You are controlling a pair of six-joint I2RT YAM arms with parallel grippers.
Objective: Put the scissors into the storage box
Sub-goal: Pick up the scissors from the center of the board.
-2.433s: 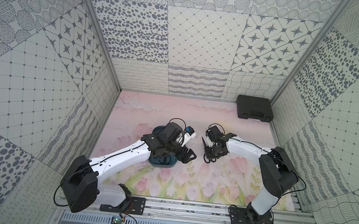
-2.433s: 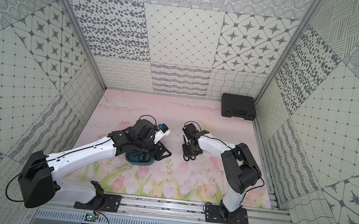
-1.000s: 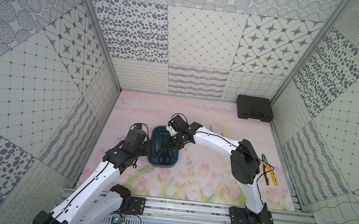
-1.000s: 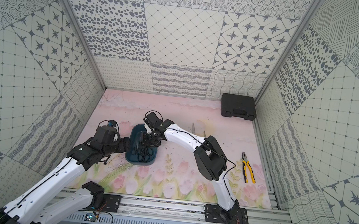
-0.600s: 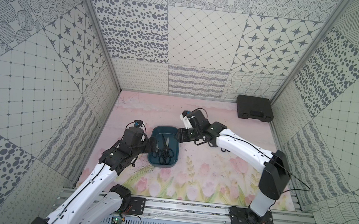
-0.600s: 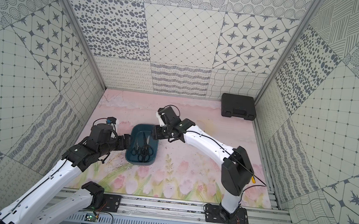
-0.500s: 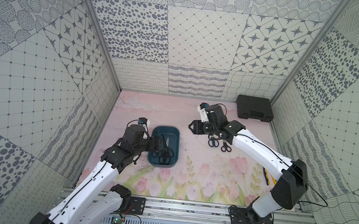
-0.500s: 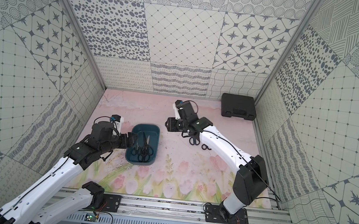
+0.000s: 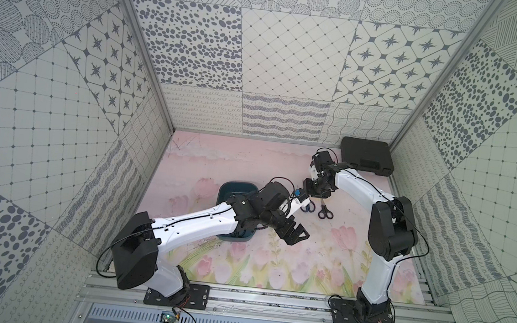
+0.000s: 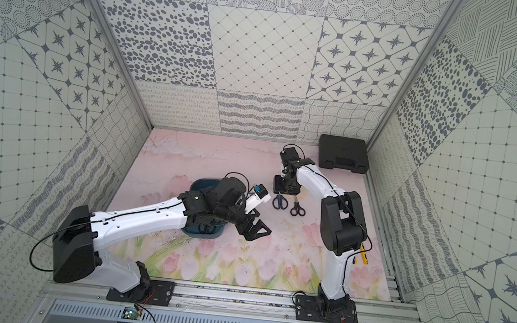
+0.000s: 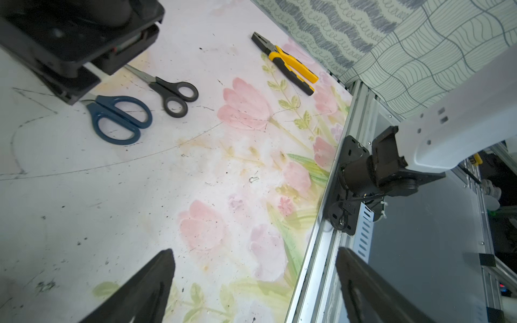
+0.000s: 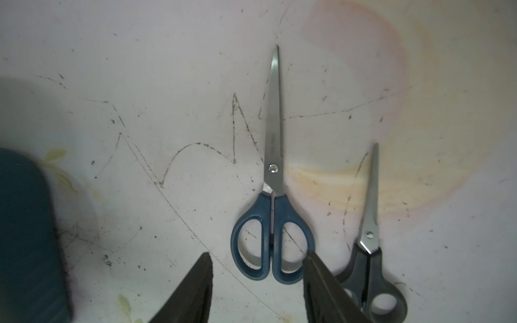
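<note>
Two side-by-side pairs: blue-handled scissors (image 12: 273, 176), smaller black-handled scissors (image 12: 369, 251).

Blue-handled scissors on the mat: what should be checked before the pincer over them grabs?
1. Right pincer open, empty: ok.
2. Blue-handled scissors flat, blades shut: ok.
3. Their handles between the pincer's fingers: ok.
4. Black-handled scissors apart from the blue pair: ok.
5. Storage box free to reach: not ok, left arm lies across it.
6. Left pincer open, empty: ok.
</note>
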